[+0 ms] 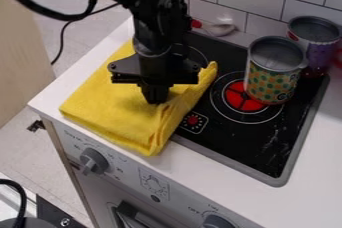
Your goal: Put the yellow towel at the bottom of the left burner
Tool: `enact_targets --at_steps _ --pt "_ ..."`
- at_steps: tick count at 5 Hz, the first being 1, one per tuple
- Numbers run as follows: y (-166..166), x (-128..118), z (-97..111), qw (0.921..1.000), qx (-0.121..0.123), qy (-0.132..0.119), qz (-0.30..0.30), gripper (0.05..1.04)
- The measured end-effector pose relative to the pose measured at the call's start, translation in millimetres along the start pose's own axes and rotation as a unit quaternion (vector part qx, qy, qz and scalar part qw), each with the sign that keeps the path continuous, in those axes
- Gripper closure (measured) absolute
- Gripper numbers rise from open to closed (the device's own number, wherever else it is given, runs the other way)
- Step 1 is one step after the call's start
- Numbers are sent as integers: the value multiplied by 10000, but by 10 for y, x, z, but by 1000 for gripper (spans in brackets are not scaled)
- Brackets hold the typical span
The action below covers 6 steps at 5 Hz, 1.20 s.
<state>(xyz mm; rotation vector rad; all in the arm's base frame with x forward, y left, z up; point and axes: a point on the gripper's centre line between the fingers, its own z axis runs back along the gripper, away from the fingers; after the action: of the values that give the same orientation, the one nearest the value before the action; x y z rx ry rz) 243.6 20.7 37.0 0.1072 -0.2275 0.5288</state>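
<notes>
While the yellow towel (110, 109) lies folded on the left end of your table (63, 84), its right side overlaps the black stove (250, 144). Your tool (156, 98) hangs down over the cloth, closed, though you cannot tell whether it pinches any. Beyond, you see a dotted can (272, 74) partly over the red burner (235, 96), with a purple can (320, 54) just behind.
</notes>
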Motion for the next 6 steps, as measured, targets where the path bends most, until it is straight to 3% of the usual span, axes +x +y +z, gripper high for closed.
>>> enact_targets --at_steps 3,6 --pt "428 -117 100 9970 93 766 19 1031" --pt "131 256 88 9976 -118 499 457 1031"
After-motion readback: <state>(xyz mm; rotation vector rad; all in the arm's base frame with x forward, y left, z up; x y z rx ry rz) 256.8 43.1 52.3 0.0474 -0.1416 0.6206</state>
